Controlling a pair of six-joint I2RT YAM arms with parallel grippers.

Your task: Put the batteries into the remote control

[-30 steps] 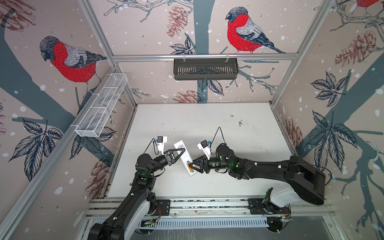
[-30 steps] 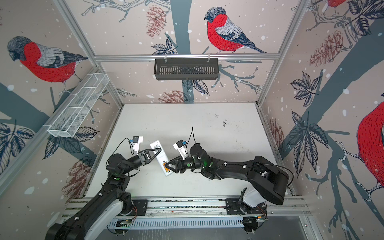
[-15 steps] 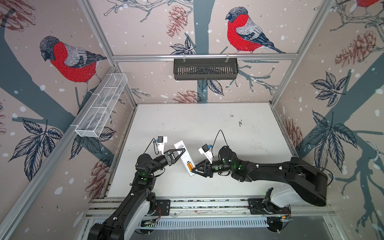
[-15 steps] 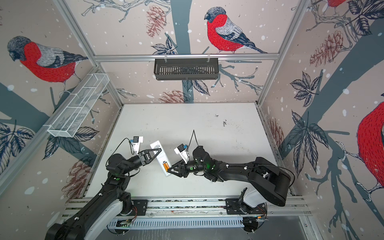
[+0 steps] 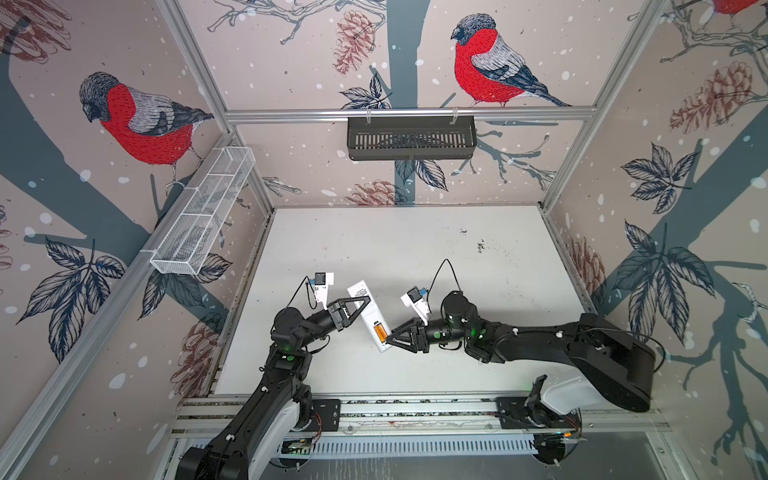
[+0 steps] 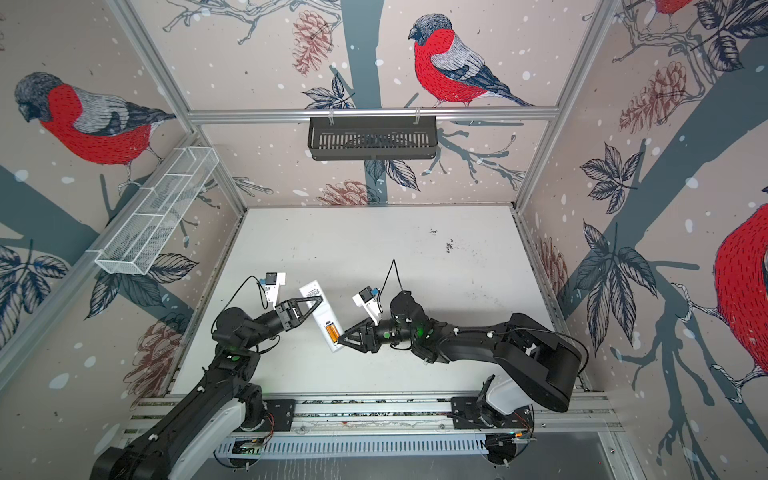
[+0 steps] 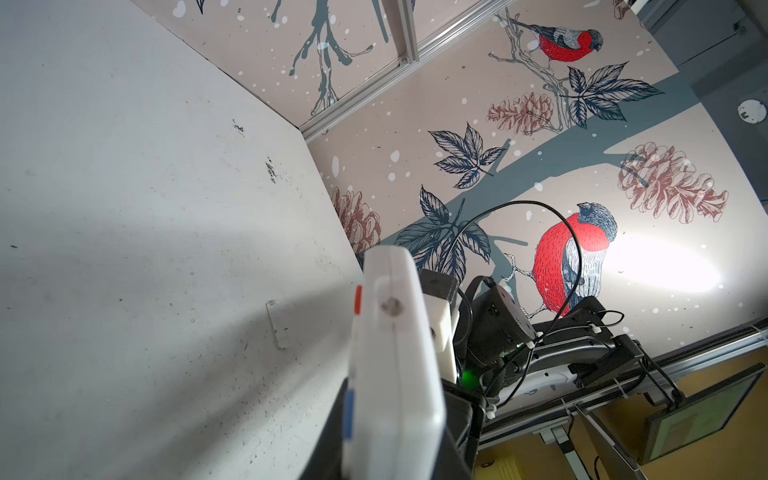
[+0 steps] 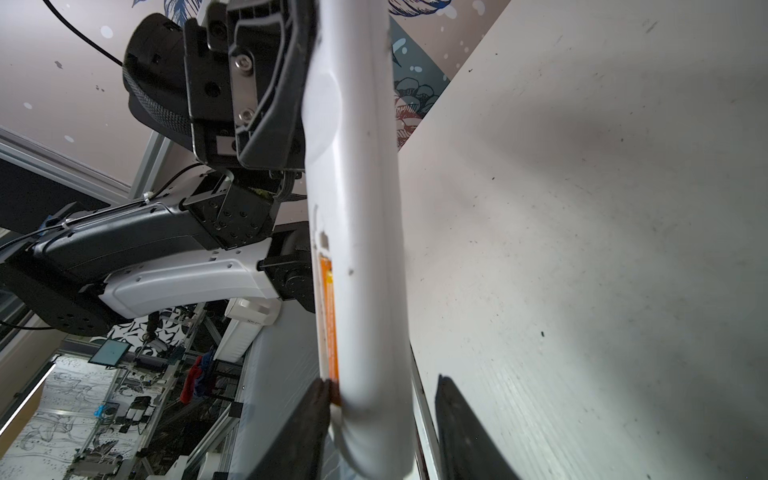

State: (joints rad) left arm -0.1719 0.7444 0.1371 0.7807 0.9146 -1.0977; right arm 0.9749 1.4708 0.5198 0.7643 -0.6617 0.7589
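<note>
The white remote control (image 5: 371, 316) (image 6: 322, 316) is held off the table, back side up, with my left gripper (image 5: 360, 302) (image 6: 313, 302) shut across its upper half. Orange batteries (image 5: 378, 331) (image 6: 330, 330) lie in its open compartment near the lower end; how many I cannot tell. My right gripper (image 5: 388, 341) (image 6: 340, 340) is open astride that lower end. In the right wrist view one finger (image 8: 320, 399) touches the end of the orange batteries (image 8: 328, 316), and the other stands clear of the remote control (image 8: 357, 208). In the left wrist view the remote control (image 7: 395, 374) fills the space between the jaws.
A small flat white piece (image 7: 276, 324) lies on the white table (image 5: 415, 249) beyond the remote. A black basket (image 5: 411, 137) hangs on the back wall and a white wire basket (image 5: 203, 216) on the left wall. A metal rail (image 5: 374, 407) runs along the table's front edge.
My right gripper has shifted slightly toward the remote's lower end and its jaws have narrowed. The left gripper and the remote have stayed put.
</note>
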